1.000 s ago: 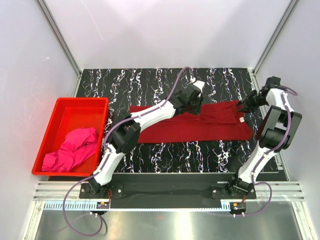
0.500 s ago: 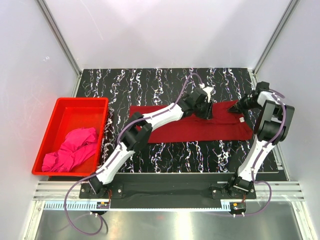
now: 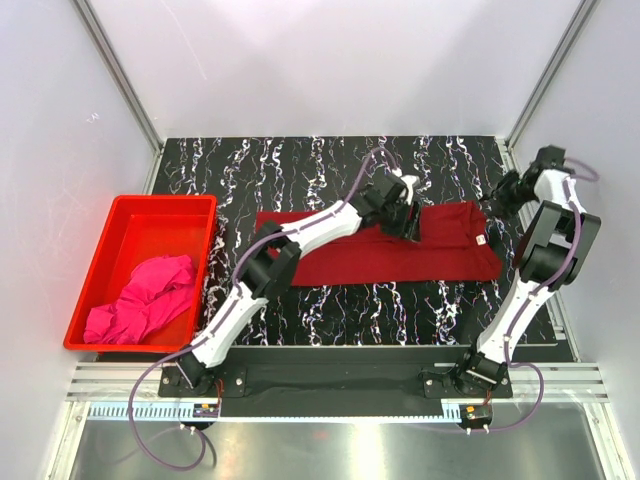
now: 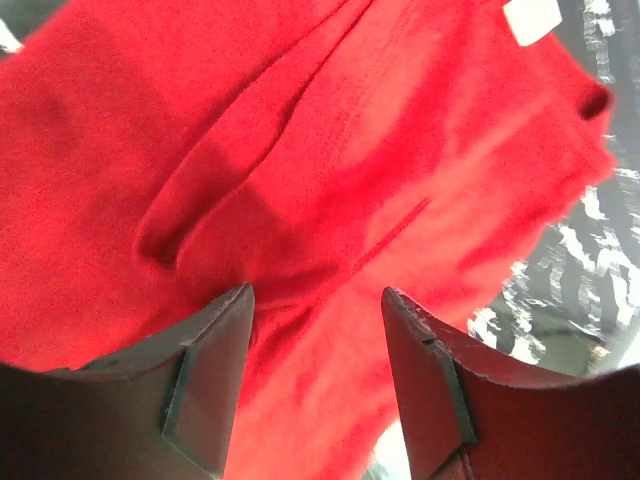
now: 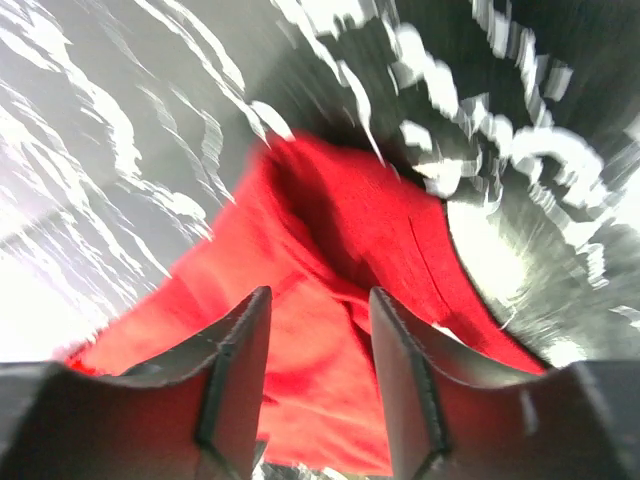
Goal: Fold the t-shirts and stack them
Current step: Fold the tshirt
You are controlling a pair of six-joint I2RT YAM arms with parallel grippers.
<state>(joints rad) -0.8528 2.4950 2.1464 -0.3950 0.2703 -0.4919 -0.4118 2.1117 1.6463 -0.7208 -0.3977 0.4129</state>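
The left gripper (image 3: 405, 220) is hovering over the middle of the crimson t-shirt (image 3: 440, 250), its jaws spread and gripping nothing. The shirt is lying as a long band across the worktop (image 3: 300, 170), with its white neck label (image 3: 481, 240) near the right end. The right gripper (image 3: 503, 195) is hanging by that end's far corner, also released and holding nothing. The pink t-shirt (image 3: 150, 295) is sitting crumpled in the red bin (image 3: 140, 203).

The left arm (image 3: 320, 226) hides part of the crimson t-shirt (image 3: 440, 252). Its white neck label (image 4: 530, 20) is cut by the left wrist view's top edge. The marbled table (image 5: 100, 120) is blurred in the right wrist view.
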